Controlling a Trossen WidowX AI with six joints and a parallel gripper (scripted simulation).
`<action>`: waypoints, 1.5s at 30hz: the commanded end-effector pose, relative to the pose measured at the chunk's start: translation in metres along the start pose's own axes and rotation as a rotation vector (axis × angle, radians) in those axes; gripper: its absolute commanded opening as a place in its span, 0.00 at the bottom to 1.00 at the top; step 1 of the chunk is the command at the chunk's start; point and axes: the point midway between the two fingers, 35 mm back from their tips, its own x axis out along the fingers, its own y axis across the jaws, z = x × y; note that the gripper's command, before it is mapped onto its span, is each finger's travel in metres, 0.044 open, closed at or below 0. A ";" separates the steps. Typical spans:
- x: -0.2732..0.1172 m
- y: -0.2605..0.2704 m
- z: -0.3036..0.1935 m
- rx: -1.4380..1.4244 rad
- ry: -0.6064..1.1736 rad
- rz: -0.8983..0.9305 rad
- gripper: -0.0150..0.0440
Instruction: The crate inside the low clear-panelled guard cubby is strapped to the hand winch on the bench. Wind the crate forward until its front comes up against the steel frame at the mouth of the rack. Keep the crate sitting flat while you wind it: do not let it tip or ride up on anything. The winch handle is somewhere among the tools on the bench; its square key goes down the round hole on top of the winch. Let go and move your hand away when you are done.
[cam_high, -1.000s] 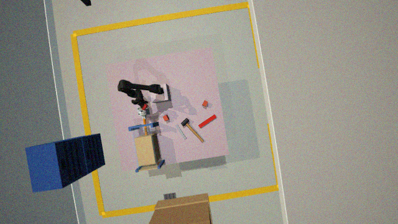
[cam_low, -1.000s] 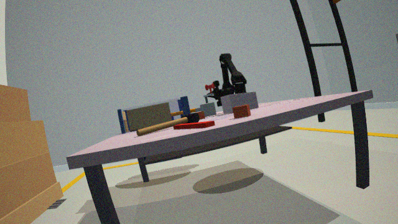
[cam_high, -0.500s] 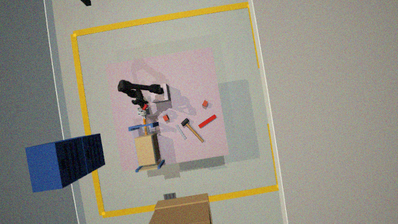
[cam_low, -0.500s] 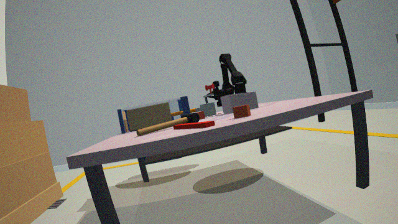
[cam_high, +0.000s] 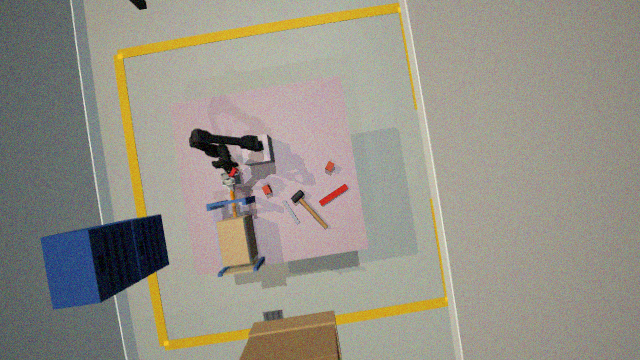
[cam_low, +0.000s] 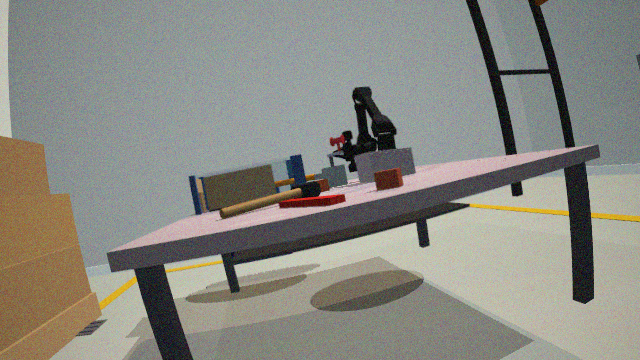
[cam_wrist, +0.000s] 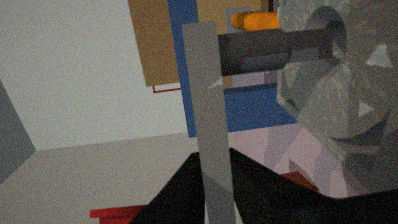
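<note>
The crate (cam_high: 234, 242) (cam_low: 240, 187) sits flat inside the cubby, with a gap between its front and the blue frame (cam_high: 215, 206) (cam_low: 297, 170) (cam_wrist: 250, 107). An orange strap (cam_high: 233, 206) (cam_wrist: 257, 21) runs from it to the grey winch (cam_high: 227, 181) (cam_low: 335, 176) (cam_wrist: 325, 95). My gripper (cam_high: 230, 169) (cam_low: 341, 153) (cam_wrist: 212, 158) is shut on the grey bar of the winch handle (cam_wrist: 205, 85), whose red knob (cam_high: 233, 172) (cam_low: 337, 142) stands above. The handle's dark key points at the winch's round hole, its tip overlapping the hole in the wrist view. Whether it is inside is unclear.
A hammer (cam_high: 312, 212) (cam_low: 265, 201), a thin grey rod (cam_high: 291, 212), a red bar (cam_high: 333, 195) (cam_low: 312, 201) and two red blocks (cam_high: 267, 190) (cam_high: 330, 167) lie beside the cubby and winch. The arm's pale base block (cam_high: 259, 155) (cam_low: 385, 165) stands close to the winch.
</note>
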 end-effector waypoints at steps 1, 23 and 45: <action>0.000 -0.001 0.001 0.002 -0.001 0.001 0.25; 0.000 -0.004 0.001 0.006 0.001 0.001 0.25; 0.001 -0.007 0.000 0.007 0.002 0.001 0.25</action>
